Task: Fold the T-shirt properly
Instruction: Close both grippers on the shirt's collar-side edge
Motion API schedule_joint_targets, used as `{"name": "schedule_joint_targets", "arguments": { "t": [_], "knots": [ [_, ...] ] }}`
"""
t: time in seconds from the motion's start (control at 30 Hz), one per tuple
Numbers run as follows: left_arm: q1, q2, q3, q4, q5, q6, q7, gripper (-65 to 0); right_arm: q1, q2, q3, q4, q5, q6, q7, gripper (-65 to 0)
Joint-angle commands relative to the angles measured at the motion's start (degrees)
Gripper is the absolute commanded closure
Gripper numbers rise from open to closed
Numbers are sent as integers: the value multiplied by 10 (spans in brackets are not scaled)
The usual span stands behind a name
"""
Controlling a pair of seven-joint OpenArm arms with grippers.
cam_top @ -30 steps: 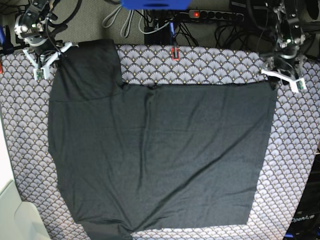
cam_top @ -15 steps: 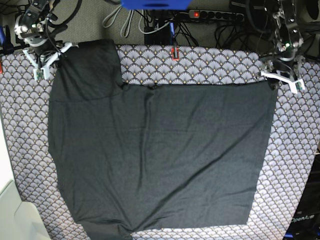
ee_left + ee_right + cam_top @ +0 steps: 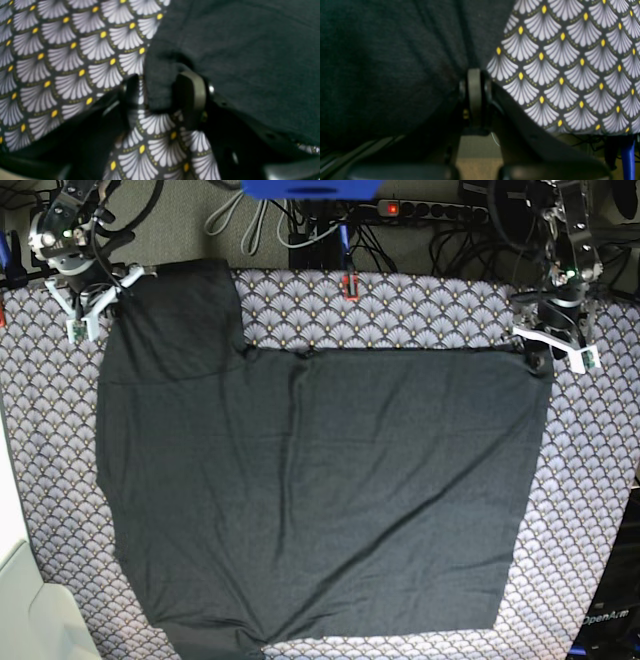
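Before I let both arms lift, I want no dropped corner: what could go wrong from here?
The left gripper pinches only a small bunched corner of the T-shirt, so it may slip out under tension. The right gripper is shut at the shirt's edge, its hold hidden. The patterned cloth lies right beneath and could get dragged.
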Motion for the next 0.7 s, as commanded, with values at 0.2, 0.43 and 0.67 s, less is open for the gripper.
{"name": "schedule_joint_targets", "arguments": {
  "t": [0.2,0.43,0.67],
  "knots": [
    [3,-3,1,3,-3,-5,12,-134,-1,6,1,10,6,-2,9,0],
    [4,-3,1,2,-3,-5,12,-5,-2,8,1,10,6,-2,9,0],
    [13,4,1,42,-4,-5,14,-4,11,28,2,16,7,-2,9,0]
  ]
}}
